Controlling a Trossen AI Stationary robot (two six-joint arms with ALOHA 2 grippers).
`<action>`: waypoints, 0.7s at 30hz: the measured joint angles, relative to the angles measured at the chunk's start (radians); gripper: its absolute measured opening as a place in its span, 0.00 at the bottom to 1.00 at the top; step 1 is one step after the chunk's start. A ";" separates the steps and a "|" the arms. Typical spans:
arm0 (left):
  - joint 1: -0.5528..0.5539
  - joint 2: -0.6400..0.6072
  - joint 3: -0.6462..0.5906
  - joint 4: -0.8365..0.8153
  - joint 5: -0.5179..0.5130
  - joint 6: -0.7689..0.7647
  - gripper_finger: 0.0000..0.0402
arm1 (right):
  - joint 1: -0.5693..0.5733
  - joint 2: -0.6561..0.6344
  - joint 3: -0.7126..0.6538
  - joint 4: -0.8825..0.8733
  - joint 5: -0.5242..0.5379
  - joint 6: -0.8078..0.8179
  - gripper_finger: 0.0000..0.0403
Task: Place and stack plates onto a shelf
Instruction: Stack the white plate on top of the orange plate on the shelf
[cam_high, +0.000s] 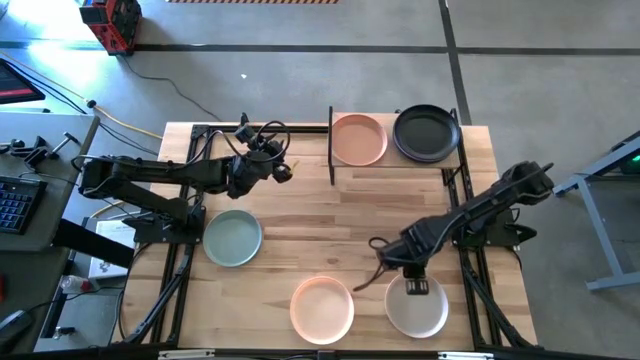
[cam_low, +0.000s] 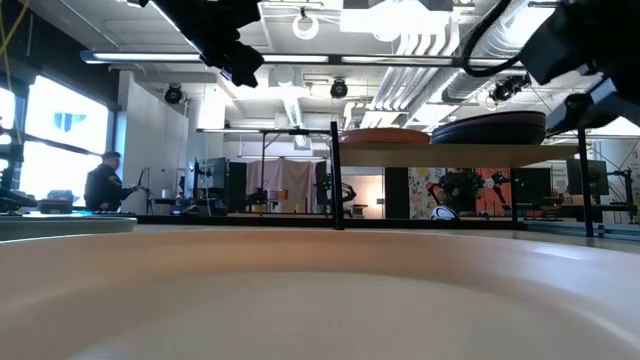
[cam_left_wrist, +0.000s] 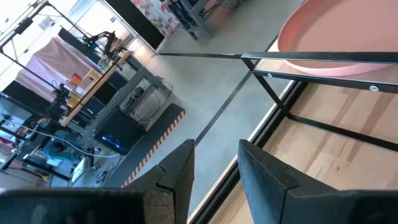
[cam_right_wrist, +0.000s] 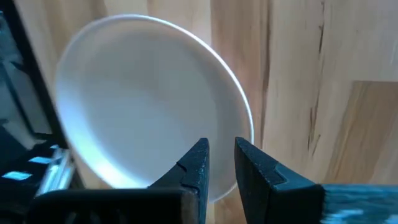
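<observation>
The shelf (cam_high: 395, 168) stands at the table's far edge and carries a peach-pink plate (cam_high: 358, 139) and a stack of black plates (cam_high: 427, 133). A sage green plate (cam_high: 232, 238), a second peach-pink plate (cam_high: 322, 308) and a beige plate (cam_high: 417, 310) lie flat on the table. My right gripper (cam_right_wrist: 221, 155) hangs over the beige plate's (cam_right_wrist: 143, 93) far rim, fingers a narrow gap apart; I cannot see it touch. My left gripper (cam_left_wrist: 214, 165) is open and empty, raised left of the shelf, near the shelved peach-pink plate (cam_left_wrist: 336, 37).
Black shelf posts (cam_high: 331, 145) stand between my left gripper and the shelved plates. In the low view, a pale plate rim (cam_low: 300, 290) fills the foreground, with the shelf (cam_low: 460, 152) behind it. Bare tabletop (cam_high: 330, 220) lies between shelf and near plates. A person (cam_low: 103, 185) sits far off.
</observation>
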 joint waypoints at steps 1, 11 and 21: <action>0.000 0.000 0.000 0.000 0.000 0.000 0.28 | 0.008 0.000 -0.010 0.013 0.013 0.001 0.14; 0.000 0.000 0.000 0.000 0.000 0.000 0.28 | 0.025 0.000 -0.070 0.075 0.097 0.072 0.14; 0.000 -0.001 0.000 0.006 0.001 -0.001 0.28 | 0.025 0.000 -0.101 0.102 0.044 0.064 0.19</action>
